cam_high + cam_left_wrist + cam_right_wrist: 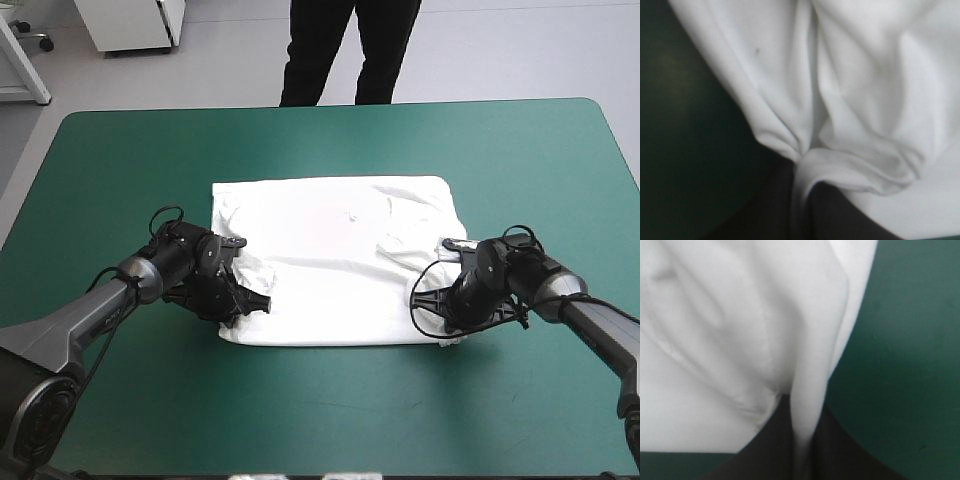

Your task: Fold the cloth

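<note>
Here we are, T-shirt [335,260] lying as a flat white rectangle in the middle of the counter [330,410], and I've got an arm on each of its near corners. What worries me is grip. The left pincer [801,165] is all but closed, with only a thin gathered ridge of fabric nipped between its black fingers. A tug toward the far edge could slide that ridge straight out, and then one corner drops while the other travels. On the other side it's the same story. The right pincer [800,407] is nearly closed too, clamped on a narrow pleat at the shirt's side edge, teal-green cover showing just beside it.

Second risk is layers. From these close views I can't tell whether either pinch has the whole thickness or just the top sheet. If it's only the top, lifting will peel the shirt open rather than fold it.

Third, from the high view there's a rumpled flap lying on the shirt near the right arm. Carry the near edge over it and that lump gets buried in the fold.

Uneven lifting of the two arms would also skew the rectangle on the counter.
</note>
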`<state>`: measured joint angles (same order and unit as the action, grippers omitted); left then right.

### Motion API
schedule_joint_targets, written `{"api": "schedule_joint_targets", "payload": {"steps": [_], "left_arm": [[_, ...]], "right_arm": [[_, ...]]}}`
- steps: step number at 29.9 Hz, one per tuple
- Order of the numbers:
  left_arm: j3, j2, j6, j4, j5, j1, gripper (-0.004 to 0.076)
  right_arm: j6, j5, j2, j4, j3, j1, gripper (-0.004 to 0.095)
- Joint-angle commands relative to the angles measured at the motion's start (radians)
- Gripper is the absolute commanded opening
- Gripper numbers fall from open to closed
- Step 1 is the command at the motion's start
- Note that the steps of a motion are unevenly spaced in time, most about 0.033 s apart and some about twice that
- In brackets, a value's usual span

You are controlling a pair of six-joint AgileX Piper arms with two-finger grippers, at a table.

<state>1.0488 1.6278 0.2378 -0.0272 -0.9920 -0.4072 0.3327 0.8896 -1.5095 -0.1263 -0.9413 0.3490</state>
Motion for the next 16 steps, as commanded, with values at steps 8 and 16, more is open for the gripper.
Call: {"api": "schedule_joint_targets", "payload": {"steps": [8,16], "left_arm": [[0.258,-0.051,-0.002,0.213,-0.087,0.020,-0.0009],[0.465,0.058,-0.047,0.207,-0.065,0.070,-0.0009]], "right_arm": [[-0.060,0.095,0.062,0.076,-0.338,-0.015,-0.0017],[-0.138,0.068,-0.037,-0.030,-0.531,-0.142,-0.0017]]}}
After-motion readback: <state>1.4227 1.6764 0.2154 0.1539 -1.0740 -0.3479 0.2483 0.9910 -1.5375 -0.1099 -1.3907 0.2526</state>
